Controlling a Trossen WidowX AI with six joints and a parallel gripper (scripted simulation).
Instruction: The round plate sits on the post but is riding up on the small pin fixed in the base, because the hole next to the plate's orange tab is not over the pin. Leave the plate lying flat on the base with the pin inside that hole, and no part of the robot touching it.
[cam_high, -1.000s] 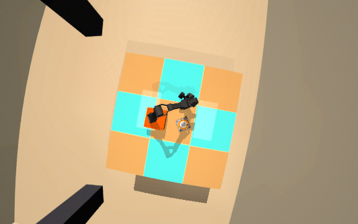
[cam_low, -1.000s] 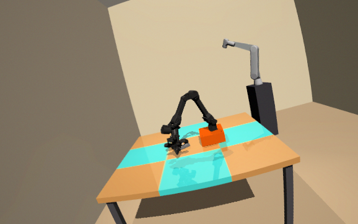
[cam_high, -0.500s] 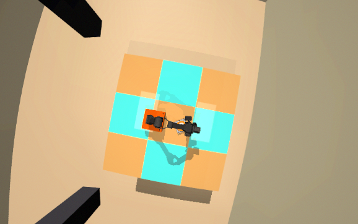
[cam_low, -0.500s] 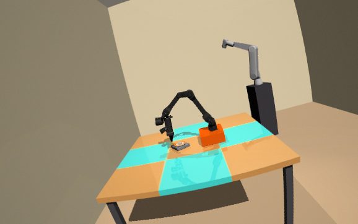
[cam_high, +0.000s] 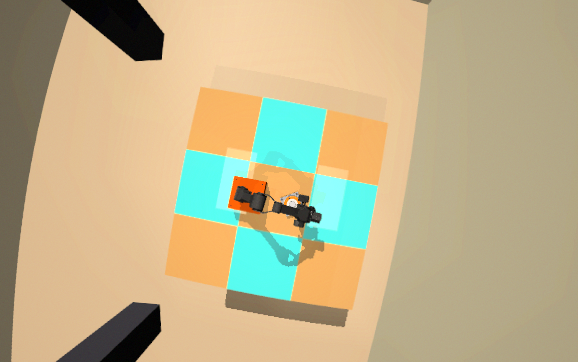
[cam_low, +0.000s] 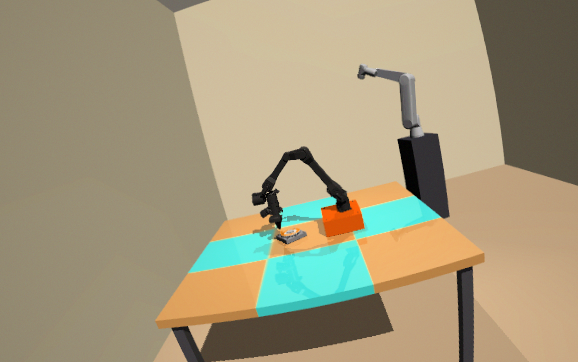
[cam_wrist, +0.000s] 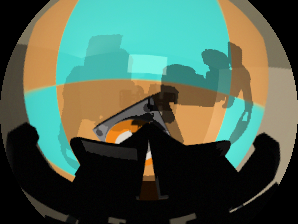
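Observation:
The round orange and white plate (cam_high: 285, 202) (cam_low: 284, 233) (cam_wrist: 116, 128) lies over the square grey base (cam_low: 288, 241) (cam_wrist: 131, 114). Its tilt is too small to judge. The pin, the hole and the orange tab cannot be made out. My gripper (cam_low: 279, 228) (cam_wrist: 149, 126) is shut and empty, pointing down. In the exterior view its tips are at the plate's left edge, very close to the plate. In the wrist view the fingers cover much of the plate. Whether they touch it cannot be told. In the top view the arm hides the tips.
The orange block (cam_high: 233, 202) (cam_low: 344, 223) under my arm's foot stands beside the base. The checkered table (cam_high: 280, 125) (cam_low: 310, 280) spreads around them. A grey arm (cam_low: 408, 102) on a black pedestal (cam_low: 427, 172) stands beyond the table.

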